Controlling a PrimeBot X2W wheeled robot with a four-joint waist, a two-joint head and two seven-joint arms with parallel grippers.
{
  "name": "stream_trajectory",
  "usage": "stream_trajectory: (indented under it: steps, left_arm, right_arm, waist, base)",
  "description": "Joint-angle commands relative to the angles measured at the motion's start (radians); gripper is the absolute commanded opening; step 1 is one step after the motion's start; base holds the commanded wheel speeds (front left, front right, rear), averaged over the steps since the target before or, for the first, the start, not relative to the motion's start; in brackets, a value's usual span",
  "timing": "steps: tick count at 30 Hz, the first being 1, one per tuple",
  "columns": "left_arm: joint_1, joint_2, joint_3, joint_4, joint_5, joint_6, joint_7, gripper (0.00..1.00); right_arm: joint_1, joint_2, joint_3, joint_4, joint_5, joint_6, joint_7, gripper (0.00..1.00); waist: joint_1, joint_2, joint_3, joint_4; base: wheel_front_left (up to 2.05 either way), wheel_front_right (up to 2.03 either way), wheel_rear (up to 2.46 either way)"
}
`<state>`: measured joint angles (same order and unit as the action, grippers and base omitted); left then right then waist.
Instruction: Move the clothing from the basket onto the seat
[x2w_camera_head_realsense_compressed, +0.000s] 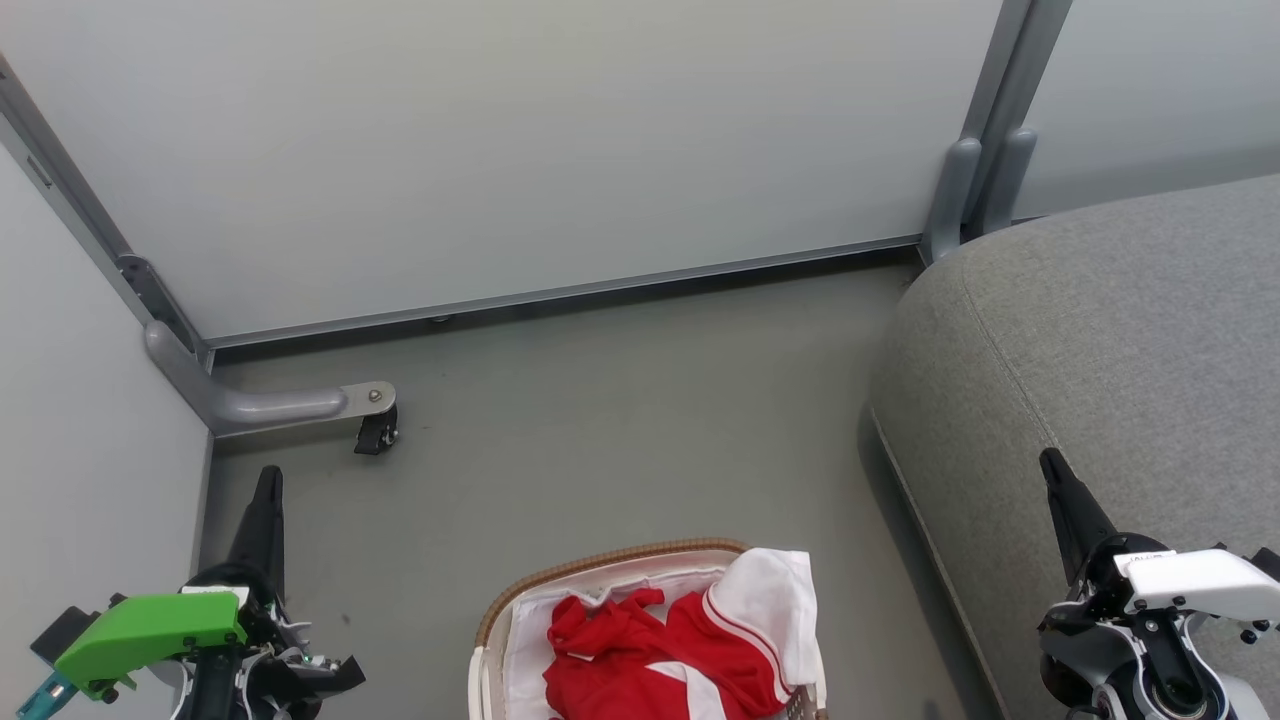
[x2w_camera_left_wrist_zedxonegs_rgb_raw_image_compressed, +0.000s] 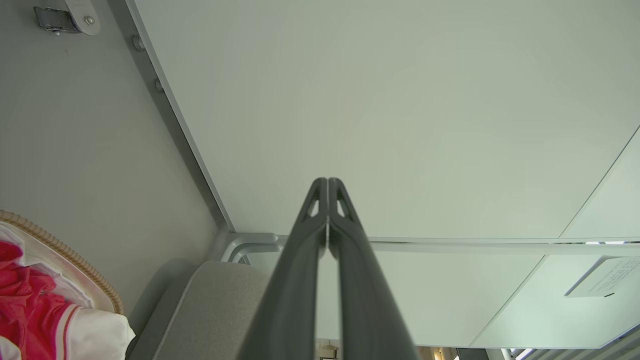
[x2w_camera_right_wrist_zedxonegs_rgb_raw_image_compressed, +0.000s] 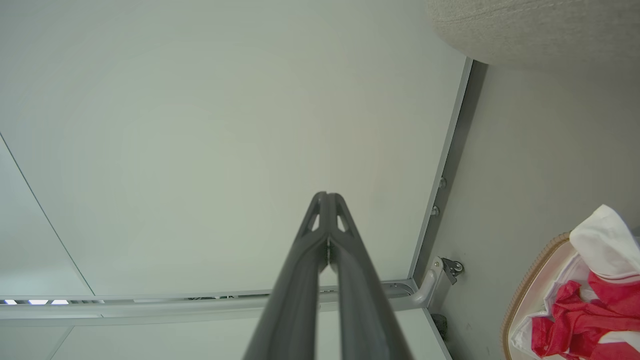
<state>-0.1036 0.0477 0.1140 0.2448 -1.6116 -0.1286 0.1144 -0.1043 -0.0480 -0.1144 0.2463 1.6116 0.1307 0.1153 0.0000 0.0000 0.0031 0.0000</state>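
Green-capped left tool (x2w_camera_head_realsense_compressed: 268, 478), white-capped right tool (x2w_camera_head_realsense_compressed: 1049, 462), long dark tapered fingers (x2w_camera_left_wrist_zedxonegs_rgb_raw_image_compressed: 300, 280)

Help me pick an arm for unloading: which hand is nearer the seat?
The right hand, with the white casing: it shows against the grey seat; the green-cased left hand sits to the left of the basket.

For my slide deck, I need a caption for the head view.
Red clothing lies in the basket beside the grey sofa; left pincer and right pincer both shut, empty.
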Motion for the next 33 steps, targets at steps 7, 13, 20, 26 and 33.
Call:
stream_trajectory:
  steps: [7, 13, 20, 26, 33]
  left_arm:
    - [-0.01, 0.005, 0.002, -0.001, -0.003, -0.005, 0.002, 0.0]
    - [-0.01, 0.005, 0.002, -0.001, -0.003, -0.005, 0.002, 0.0]
    - [-0.01, 0.005, 0.002, -0.001, -0.003, -0.005, 0.002, 0.0]
    - [-0.01, 0.005, 0.002, -0.001, -0.003, -0.005, 0.002, 0.0]
    - [-0.01, 0.005, 0.002, -0.001, -0.003, -0.005, 0.002, 0.0]
  right_arm:
    - [-0.008, -0.005, 0.0, -0.003, 0.003, 0.0, 0.0, 0.0]
    - [-0.008, -0.005, 0.0, -0.003, 0.003, 0.0, 0.0, 0.0]
    - [-0.008, -0.005, 0.0, -0.003, 0.003, 0.0, 0.0, 0.0]
    - [-0.008, -0.005, 0.0, -0.003, 0.003, 0.0, 0.0, 0.0]
    - [-0.008, -0.005, 0.0, -0.003, 0.003, 0.0, 0.0, 0.0]
  waist:
    - [0.0, 0.0, 0.0, 0.0]
    - [0.0, 0.0, 0.0, 0.0]
    - [0.0, 0.0, 0.0, 0.0]
    - [0.0, 0.0, 0.0, 0.0]
    - [0.0, 0.0, 0.0, 0.0]
  base:
    - [0.0, 0.0, 0.0]
    - [0.0, 0.0, 0.0]
    - [0.0, 0.0, 0.0]
    - [0.0, 0.0, 0.0]
    - [0.0, 0.0, 0.0]
